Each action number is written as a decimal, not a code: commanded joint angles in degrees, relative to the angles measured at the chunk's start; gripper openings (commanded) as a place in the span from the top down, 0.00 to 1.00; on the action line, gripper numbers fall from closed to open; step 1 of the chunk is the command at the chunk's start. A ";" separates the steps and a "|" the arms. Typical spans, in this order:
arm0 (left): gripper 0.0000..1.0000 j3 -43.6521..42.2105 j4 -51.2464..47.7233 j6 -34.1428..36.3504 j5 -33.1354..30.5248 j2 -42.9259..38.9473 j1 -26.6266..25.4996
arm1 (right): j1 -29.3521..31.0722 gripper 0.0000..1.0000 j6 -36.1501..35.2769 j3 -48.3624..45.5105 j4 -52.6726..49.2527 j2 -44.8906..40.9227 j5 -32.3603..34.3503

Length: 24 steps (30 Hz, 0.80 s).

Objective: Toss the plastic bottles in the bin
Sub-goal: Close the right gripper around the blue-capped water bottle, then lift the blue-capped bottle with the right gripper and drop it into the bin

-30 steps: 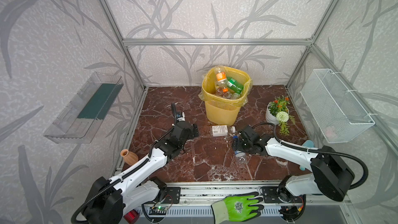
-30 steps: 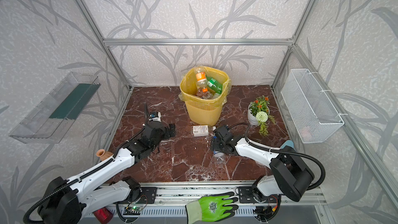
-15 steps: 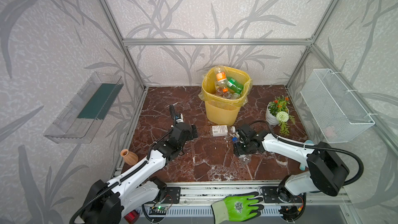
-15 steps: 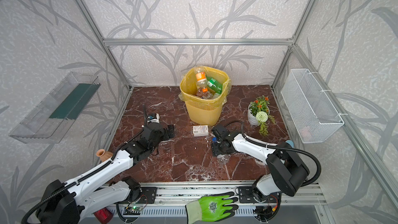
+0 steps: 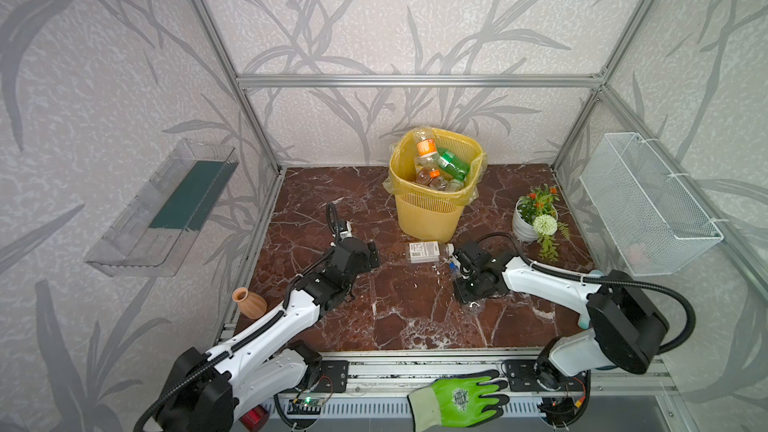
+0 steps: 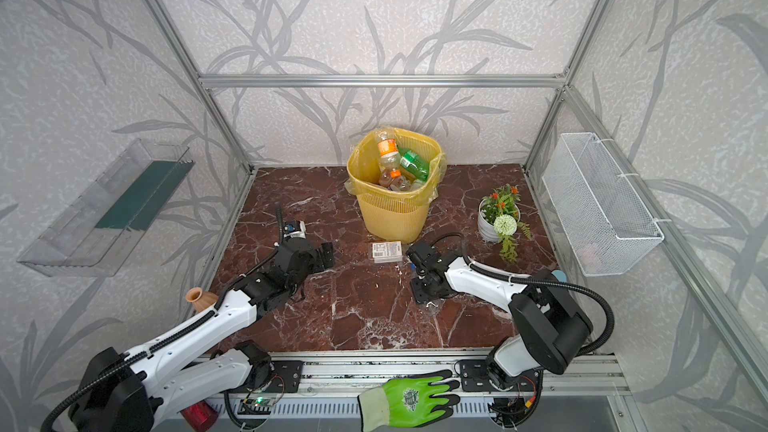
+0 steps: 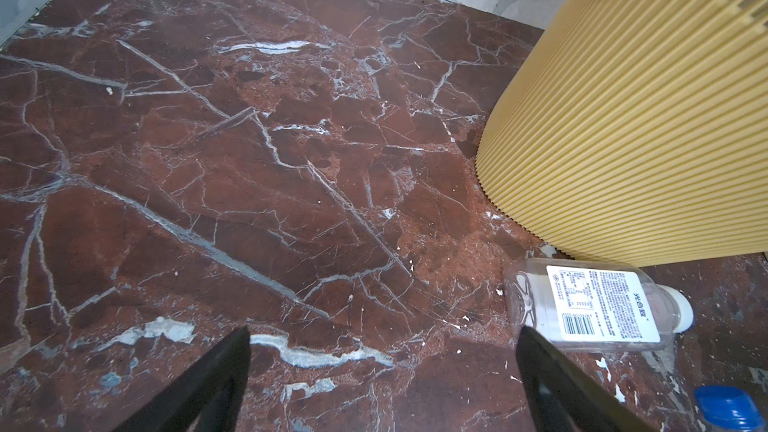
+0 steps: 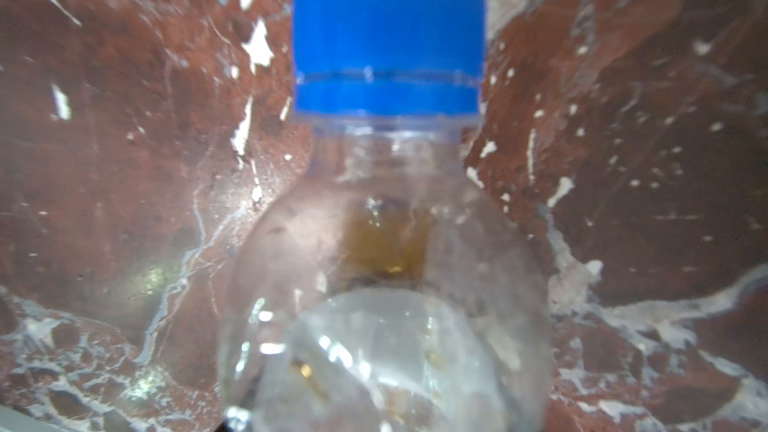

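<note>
The right gripper (image 5: pixel 473 286) sits low over the blue-cap bottle (image 8: pixel 386 251) on the floor (image 5: pixel 395 305). I cannot tell if it holds the bottle yet. It should squeeze the fat middle, then lift straight up. The left gripper (image 7: pixel 384 332) is wide open, holding nothing. Farther on, a white bottle (image 5: pixel 426 252) lies by the bin (image 5: pixel 428 218). The bin is piled high, so drop from above.

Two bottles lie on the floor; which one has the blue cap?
The clear bottle under the right gripper; the labelled bottle beside the bin has a white cap.
</note>
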 commanded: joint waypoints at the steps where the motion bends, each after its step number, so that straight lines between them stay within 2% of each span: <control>1: 0.01 0.16 -1.05 -1.40 -2.21 0.21 0.11 | 0.25 0.48 0.06 0.09 1.92 -6.93 2.77; 5: 0.01 0.78 -1.74 -1.86 -3.45 0.78 0.16 | 0.23 0.50 -1.86 0.89 2.88 -16.50 6.57; 7: 0.01 0.82 -1.76 -2.31 -4.09 0.70 0.20 | 0.21 0.53 -3.77 0.46 6.04 -24.43 9.40; 11: 0.01 -0.04 -0.61 -3.05 -5.37 -0.71 0.36 | 0.21 0.54 -10.65 -2.52 19.23 -40.78 15.88; 14: 0.01 -1.21 1.26 -2.99 -5.51 -2.09 0.58 | 0.21 0.53 -20.14 -2.45 31.56 -49.04 18.94; 16: 0.01 -1.34 1.53 -2.90 -5.33 -2.22 0.80 | 0.21 0.52 -26.30 -0.92 39.66 -50.58 18.43; 19: 0.01 -0.80 0.14 -3.30 -5.16 -1.46 0.87 | 0.20 0.52 -32.44 3.46 47.19 -47.66 16.00; 24: 0.01 -1.07 -0.33 -4.21 -4.32 -1.11 0.91 | 0.13 0.50 -36.08 12.09 52.70 -36.58 12.02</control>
